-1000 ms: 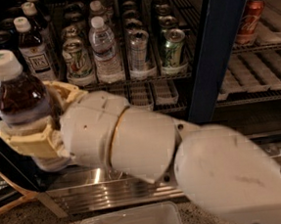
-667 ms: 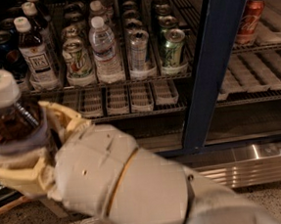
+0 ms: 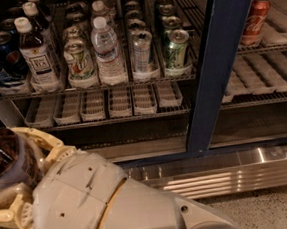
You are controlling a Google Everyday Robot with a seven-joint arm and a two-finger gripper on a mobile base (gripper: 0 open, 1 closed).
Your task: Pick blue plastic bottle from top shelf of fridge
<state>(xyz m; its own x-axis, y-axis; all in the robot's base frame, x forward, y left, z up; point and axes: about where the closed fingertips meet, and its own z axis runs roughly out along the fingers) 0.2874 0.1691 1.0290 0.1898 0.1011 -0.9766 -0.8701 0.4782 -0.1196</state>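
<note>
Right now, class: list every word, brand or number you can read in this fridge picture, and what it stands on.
"TEA": label of the tea bottle, other print blurred.
Soda cans, water bottle: print too blurred to read.
Blue plastic bottle, gripped by the end effector at lower left: no label visible.

Speckled grey floor (dimly lit) at lower right; gripper at lower left.

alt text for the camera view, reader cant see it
The gripper, at the lower left in front of the fridge, has its jaws shut on the blue plastic bottle of dark liquid. Behind, the top shelf holds rows of cans and bottles.
</note>
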